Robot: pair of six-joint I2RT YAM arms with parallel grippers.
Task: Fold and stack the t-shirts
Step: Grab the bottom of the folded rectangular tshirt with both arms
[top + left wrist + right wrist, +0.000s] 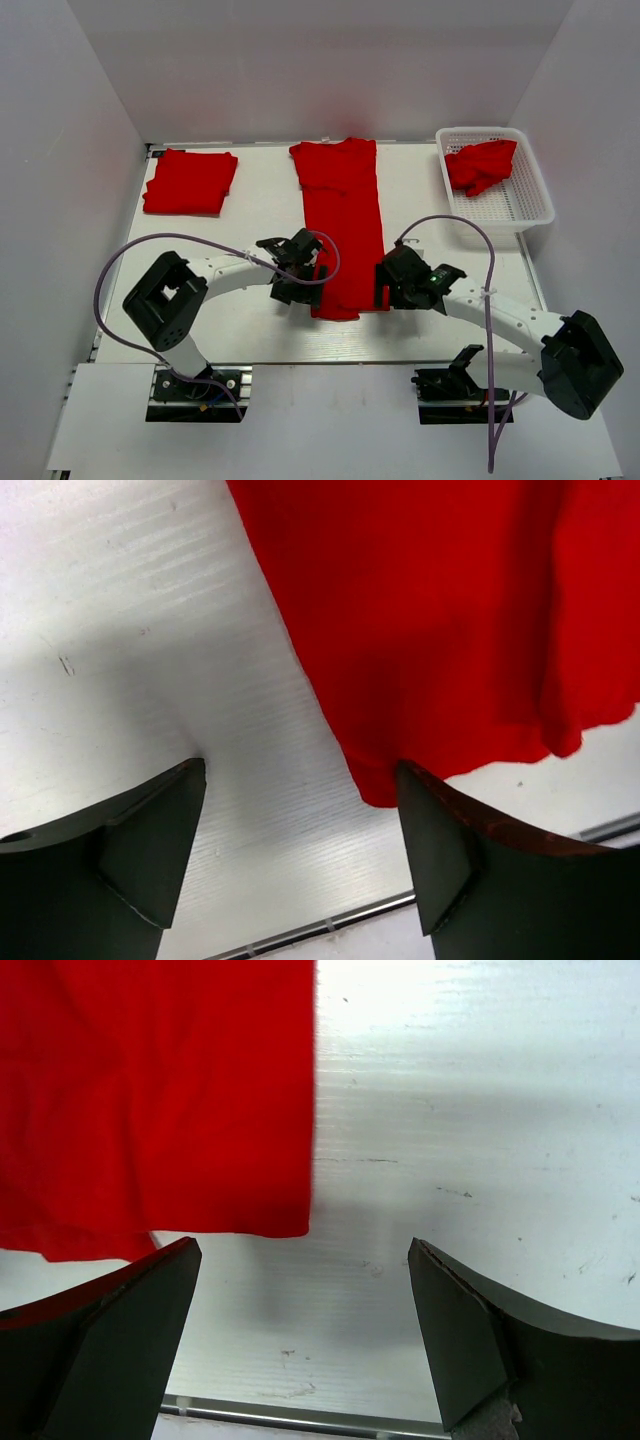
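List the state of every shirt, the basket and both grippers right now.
folded t-shirt: folded into a flat rectangle, far left.
middle t-shirt: laid flat, folded into a long strip, not yet folded short.
basket t-shirt: crumpled, unfolded.
basket: upright, holding one shirt.
left gripper: open, over the strip's near left corner.
right gripper: open, over the strip's near right corner.

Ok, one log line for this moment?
long folded t-shirt: flat, centre | left end effector: open, near-left corner | right end effector: open, near-right corner
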